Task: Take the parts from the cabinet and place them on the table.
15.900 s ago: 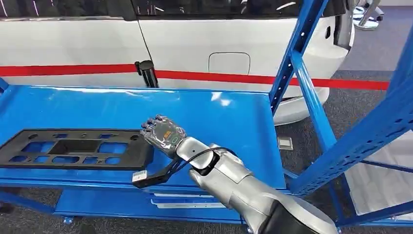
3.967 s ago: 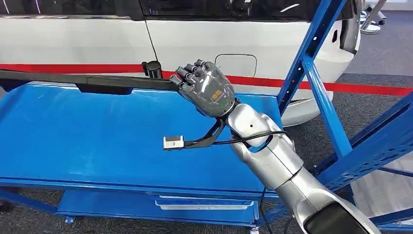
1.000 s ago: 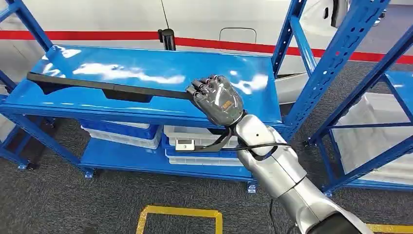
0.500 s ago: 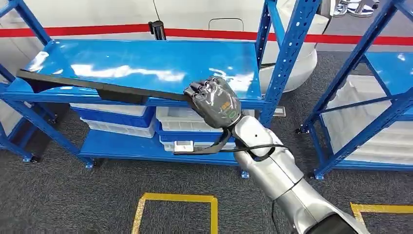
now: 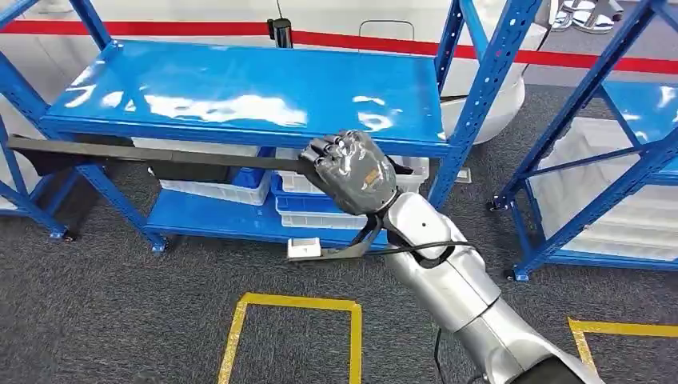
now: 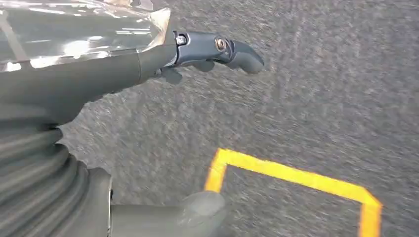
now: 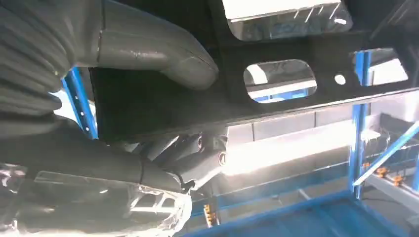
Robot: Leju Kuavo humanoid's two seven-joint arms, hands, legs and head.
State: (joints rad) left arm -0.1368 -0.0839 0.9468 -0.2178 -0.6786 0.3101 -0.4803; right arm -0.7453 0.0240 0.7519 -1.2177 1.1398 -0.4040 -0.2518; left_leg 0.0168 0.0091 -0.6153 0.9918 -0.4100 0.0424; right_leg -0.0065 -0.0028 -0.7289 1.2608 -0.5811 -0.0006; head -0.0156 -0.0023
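From the head view, the right hand point(image 5: 349, 173) is gripping one end of the long flat black plastic panel with cut-out windows point(image 5: 144, 154), which is hanging level in front of the blue steel cabinet point(image 5: 240, 88), clear of its top shelf — carrying it well, I judge, means keeping it level and swinging the far end wide of the blue uprights on the way to the surface. In the left wrist view, the left hand point(image 6: 148, 64) is hanging over grey carpet with a yellow floor line point(image 6: 291, 173), fingers loosely apart and holding nothing. In the right wrist view, the thumb is pressing one face of the panel while darker fingers are curling under its edge — no legible writing anywhere.
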